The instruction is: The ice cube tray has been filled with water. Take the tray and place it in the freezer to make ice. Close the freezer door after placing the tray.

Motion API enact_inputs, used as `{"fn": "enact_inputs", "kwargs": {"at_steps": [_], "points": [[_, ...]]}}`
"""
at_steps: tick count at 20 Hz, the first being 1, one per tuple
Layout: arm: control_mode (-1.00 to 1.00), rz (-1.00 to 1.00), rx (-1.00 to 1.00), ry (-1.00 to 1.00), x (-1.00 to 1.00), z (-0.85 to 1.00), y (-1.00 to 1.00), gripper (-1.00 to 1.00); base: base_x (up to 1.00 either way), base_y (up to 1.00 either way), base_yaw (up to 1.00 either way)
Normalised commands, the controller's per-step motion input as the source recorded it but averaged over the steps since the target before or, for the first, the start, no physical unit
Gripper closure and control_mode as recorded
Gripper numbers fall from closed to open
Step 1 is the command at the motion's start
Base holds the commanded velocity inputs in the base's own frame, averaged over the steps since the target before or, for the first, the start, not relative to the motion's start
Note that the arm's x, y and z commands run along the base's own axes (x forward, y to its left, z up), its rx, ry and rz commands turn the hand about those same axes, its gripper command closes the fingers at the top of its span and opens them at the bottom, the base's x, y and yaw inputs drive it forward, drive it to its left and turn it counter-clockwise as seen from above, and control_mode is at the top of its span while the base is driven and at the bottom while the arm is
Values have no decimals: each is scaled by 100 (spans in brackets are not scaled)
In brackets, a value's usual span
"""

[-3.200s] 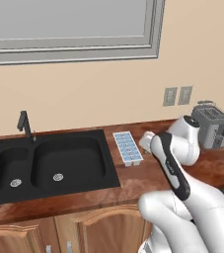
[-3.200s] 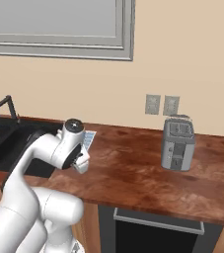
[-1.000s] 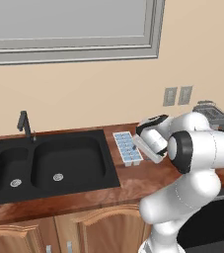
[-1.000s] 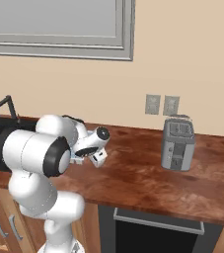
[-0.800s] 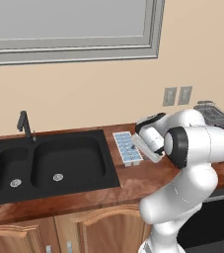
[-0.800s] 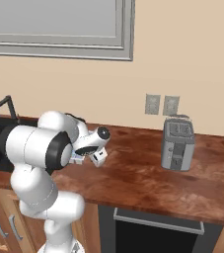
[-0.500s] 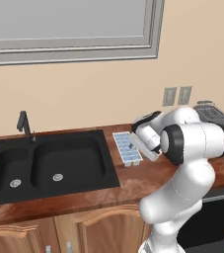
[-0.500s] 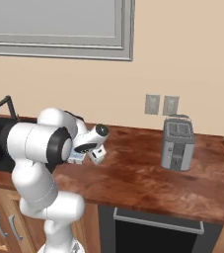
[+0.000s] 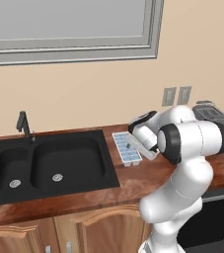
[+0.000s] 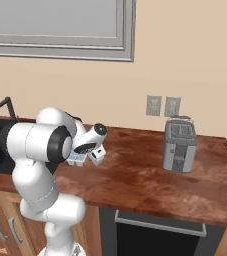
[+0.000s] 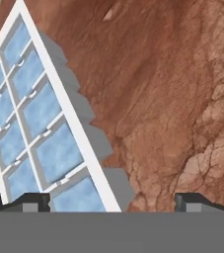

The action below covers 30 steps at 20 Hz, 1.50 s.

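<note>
**Arm swings in low over the ice cube tray, grasp not yet made**

Standing close, I see that the arm has raised its elbow over the last 3 seconds, carrying the gripper (image 9: 129, 145) a short way, low over the counter, to a spot right at the edge of the ice cube tray (image 9: 127, 147). Over the last second it has kept creeping toward the sink side. I read that as the reach nearly done, with the pickup about to begin and the freezer run all ahead.

The fingers (image 11: 34, 201) stand wide apart with nothing between them. From the hand camera, 1 tip sits over the tray's cells and the other (image 11: 192, 201) hangs over bare countertop (image 11: 182, 99), so the tray's long right rim runs up between them, nearer the 1st tip. The tray lies skewed to the hand, not square in the gap; whether the tips touch it yet I cannot tell from here.

The tray rests flat on the brown counter, just beside the black sink (image 9: 49, 163), its 2 rows of cells showing pale blue water (image 11: 54, 148). Further back, a toaster (image 10: 179, 145) stands well apart on the right, beneath 2 wall outlets (image 10: 162, 106).
</note>
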Motion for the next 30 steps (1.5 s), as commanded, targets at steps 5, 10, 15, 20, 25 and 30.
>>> {"fn": "enact_inputs", "kwargs": {"at_steps": [5,10,15,20,25,30], "points": [[-100,4,-2,-4,-1,-38,31,-100,0,0,0],[-100,2,-5,-7,0,-42,47,100,0,0,0],[-100,0,-3,0,1,-20,27,100,0,0,0],[-100,0,0,0,0,0,1,100,0,0,0],[-100,0,0,-2,-13,22,0,100,0,0,0],[-100,1,0,-6,-12,88,0,100,0,0,0]]}}
